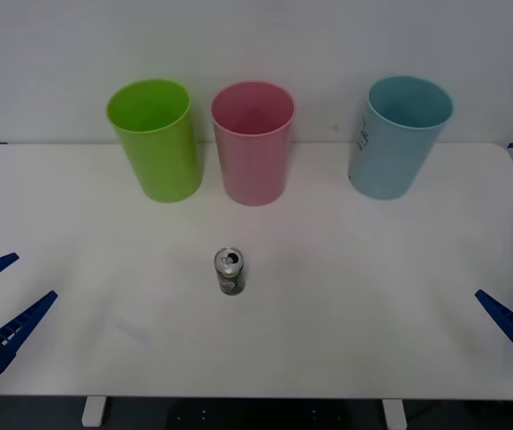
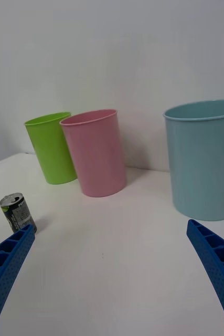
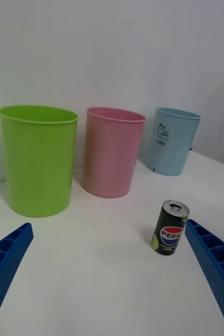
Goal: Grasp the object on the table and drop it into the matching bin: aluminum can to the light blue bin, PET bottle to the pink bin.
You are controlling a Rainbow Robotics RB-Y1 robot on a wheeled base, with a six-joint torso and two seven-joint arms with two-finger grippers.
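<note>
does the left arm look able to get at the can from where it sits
Probably yes: the aluminum can stands upright, alone mid-table, and the open left gripper has bare tabletop between them; the bins stand farther back.

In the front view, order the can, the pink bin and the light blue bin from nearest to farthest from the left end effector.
1. Can, table centre, nearest the left end effector.
2. Pink bin, middle of the back row.
3. Light blue bin, far right.
</note>
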